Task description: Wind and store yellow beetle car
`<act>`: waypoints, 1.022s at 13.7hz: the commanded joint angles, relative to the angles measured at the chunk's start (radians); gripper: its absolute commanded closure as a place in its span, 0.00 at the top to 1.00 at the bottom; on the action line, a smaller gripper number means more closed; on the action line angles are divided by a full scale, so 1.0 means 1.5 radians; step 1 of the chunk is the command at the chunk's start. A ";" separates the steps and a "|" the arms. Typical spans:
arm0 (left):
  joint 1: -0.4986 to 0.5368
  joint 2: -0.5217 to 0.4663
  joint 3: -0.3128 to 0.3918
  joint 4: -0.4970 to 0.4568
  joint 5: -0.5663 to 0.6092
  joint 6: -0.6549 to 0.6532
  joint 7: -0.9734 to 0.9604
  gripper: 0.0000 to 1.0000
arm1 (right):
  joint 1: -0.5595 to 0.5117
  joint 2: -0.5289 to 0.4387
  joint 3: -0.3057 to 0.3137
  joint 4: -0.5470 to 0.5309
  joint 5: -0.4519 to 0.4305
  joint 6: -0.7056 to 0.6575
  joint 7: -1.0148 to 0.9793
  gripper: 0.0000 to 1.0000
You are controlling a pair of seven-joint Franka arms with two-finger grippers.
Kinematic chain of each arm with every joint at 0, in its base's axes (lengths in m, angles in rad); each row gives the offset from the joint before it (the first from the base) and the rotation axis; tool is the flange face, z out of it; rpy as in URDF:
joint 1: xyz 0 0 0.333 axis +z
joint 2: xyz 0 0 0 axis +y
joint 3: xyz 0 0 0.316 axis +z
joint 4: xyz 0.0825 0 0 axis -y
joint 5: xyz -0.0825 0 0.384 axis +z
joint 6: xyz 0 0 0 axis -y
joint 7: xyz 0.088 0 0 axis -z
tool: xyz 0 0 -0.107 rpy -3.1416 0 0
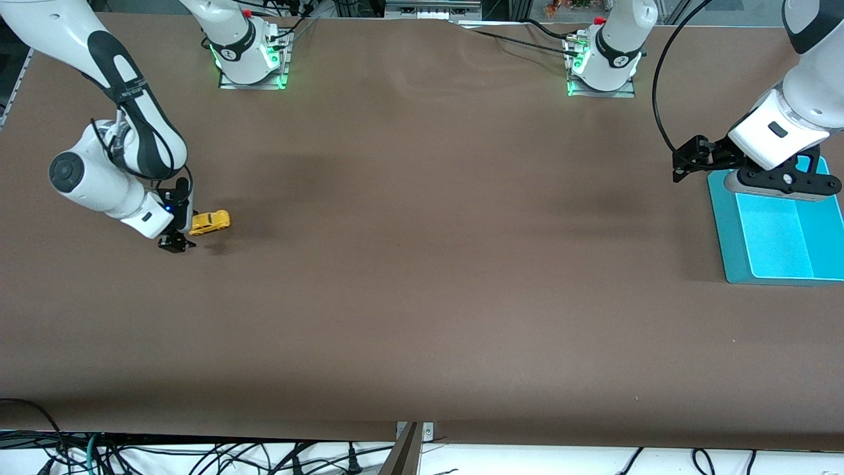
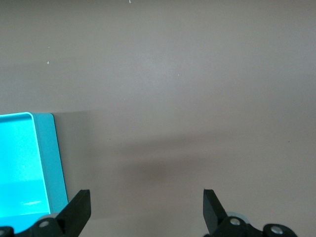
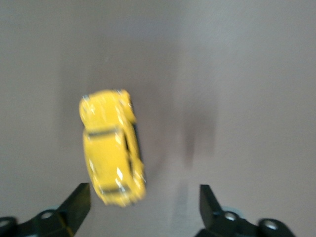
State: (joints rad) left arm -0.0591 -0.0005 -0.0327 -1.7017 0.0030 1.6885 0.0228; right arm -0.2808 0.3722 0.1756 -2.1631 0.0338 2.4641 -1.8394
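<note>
While both arms reach over it, the brown desk (image 1: 422, 264) carries only two loose items, set well apart at its two ends.

Left arm: comes from its base at the top of the front view and bends out to its own end of the desk. Its left hand (image 1: 686, 165) hangs above the desk just beside the teal tray (image 1: 725, 224), at the tray's corner farthest from the front camera. In the left wrist view the left hand (image 2: 146, 210) has its fingers (image 2: 78, 210) spread wide apart with nothing between them; bare desk shows in the gap, and the tray's rim (image 2: 54, 158) sits at the edge of the picture.

Teal tray: rectangular, light turquoise inside, lying flat at the left arm's end of the desk. Part of it is covered by the arm's wrist in the front view.

Right arm: folded down at its own end of the desk. The right hand (image 1: 177, 243) is low, just beside the yellow beetle car (image 1: 210, 222). In the right wrist view the right hand (image 3: 143, 210) is open, fingers (image 3: 79, 205) spread, gripping nothing.

Yellow beetle car (image 3: 112, 153): on its wheels on the desk at the right arm's end, well apart from the tray. It lies ahead of the open fingers, offset toward one fingertip. Contact with that fingertip cannot be told.
</note>
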 commanded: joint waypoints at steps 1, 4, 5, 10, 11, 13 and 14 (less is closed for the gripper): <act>-0.004 0.009 -0.003 0.020 0.022 -0.014 -0.012 1.00 | -0.008 -0.015 0.019 0.077 0.005 -0.118 0.008 1.00; -0.004 0.009 -0.003 0.020 0.022 -0.014 -0.012 1.00 | -0.009 -0.027 0.017 0.133 0.003 -0.215 0.026 1.00; -0.004 0.009 -0.003 0.020 0.022 -0.014 -0.012 1.00 | -0.009 -0.031 0.015 0.153 -0.002 -0.239 0.047 1.00; -0.004 0.009 -0.003 0.020 0.022 -0.019 -0.012 1.00 | -0.009 -0.084 -0.014 0.184 -0.003 -0.259 0.142 1.00; -0.004 0.008 -0.003 0.020 0.022 -0.022 -0.012 1.00 | -0.009 -0.101 -0.019 0.186 -0.002 -0.261 0.157 1.00; -0.004 0.007 -0.004 0.020 0.022 -0.023 -0.013 1.00 | -0.010 -0.137 -0.036 0.187 -0.002 -0.274 0.161 1.00; -0.004 0.007 -0.013 0.020 0.022 -0.023 -0.013 1.00 | -0.009 -0.145 -0.050 0.205 -0.004 -0.299 0.165 1.00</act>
State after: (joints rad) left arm -0.0592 -0.0005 -0.0344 -1.7016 0.0030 1.6786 0.0228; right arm -0.2886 0.2077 0.1262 -1.8741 0.0329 2.0794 -1.6119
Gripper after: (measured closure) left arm 0.000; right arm 0.000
